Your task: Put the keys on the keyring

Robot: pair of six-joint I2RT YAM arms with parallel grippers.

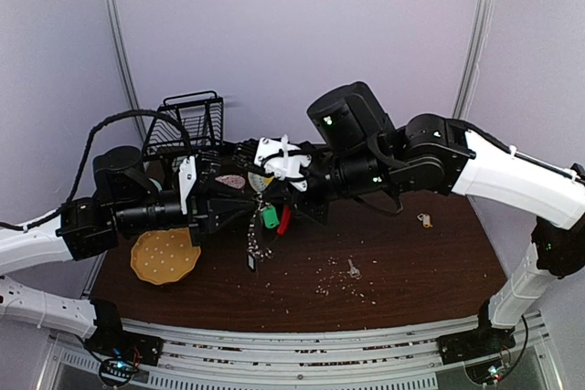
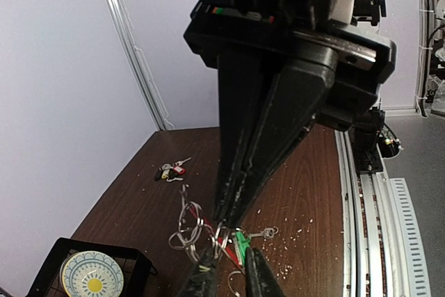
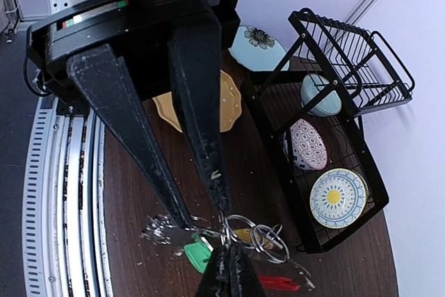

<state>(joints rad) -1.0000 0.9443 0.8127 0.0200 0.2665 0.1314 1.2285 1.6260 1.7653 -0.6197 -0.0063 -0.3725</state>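
The keyring (image 1: 264,223), a bunch of silver rings and chain with a red clip (image 3: 281,283), hangs above the table between both arms. My right gripper (image 3: 228,252) is shut on one of its rings (image 3: 259,236). A key with a green head (image 2: 241,244) hangs on the bunch. My left gripper (image 2: 230,259) stands narrowly open, one finger on either side of the rings and the green-headed key. A loose silver key (image 1: 353,268) lies on the table among crumbs. A small bunch of keys with a red tag (image 2: 170,170) lies far off by the wall.
A black wire rack (image 3: 361,102) holding several bowls and plates stands at the back left. A yellow plate (image 1: 164,256) lies on the table under my left arm. The rail (image 2: 368,193) runs along the table's near edge.
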